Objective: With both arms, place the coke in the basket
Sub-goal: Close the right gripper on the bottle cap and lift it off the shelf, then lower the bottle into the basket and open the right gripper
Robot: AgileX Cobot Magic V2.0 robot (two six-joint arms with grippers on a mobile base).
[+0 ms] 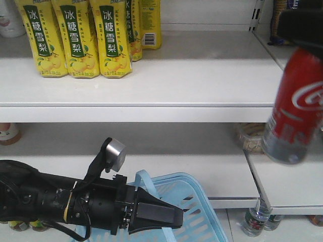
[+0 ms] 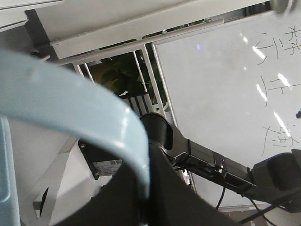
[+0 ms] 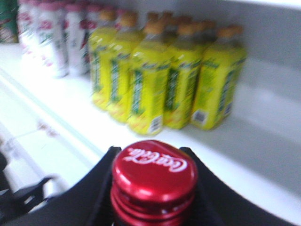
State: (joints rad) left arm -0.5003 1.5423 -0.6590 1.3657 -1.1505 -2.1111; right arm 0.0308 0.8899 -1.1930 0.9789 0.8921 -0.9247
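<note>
- The left tool (image 1: pixel 174 217) is closed on the pale blue handle (image 1: pixel 144 181) of the basket (image 1: pixel 194 201). I judge this is meant to hold the basket steady, mouth upward, so something can be dropped in from above.
- In the left wrist view the handle (image 2: pixel 70 103) arcs across and runs in against the tool's black finger (image 2: pixel 160 197), which fits a firm grip.
- The coke bottle (image 1: pixel 295 108) hangs in the air above and to the right of the basket, well apart from it. It is tilted, its base the end nearer the basket, and it is not yet inside.
- The right tool (image 3: pixel 149 155) is clamped on the bottle's neck just under the red cap (image 3: pixel 154 174), with a black finger (image 3: pixel 89 197) on each side. Holding it by the neck probably leaves the body free to go down into the basket.
- Yellow drink bottles (image 1: pixel 78 40) stand on the shelf (image 1: pixel 151 85) above the basket, and neither arm touches them.
- The lower edge of the front view cuts off the basket, so its floor and any contents cannot be seen.
- A second handle cannot be made out.
- In the front view the right tool is only a dark blur above the bottle. The bottle is also smeared, with its label partly out of frame.
</note>
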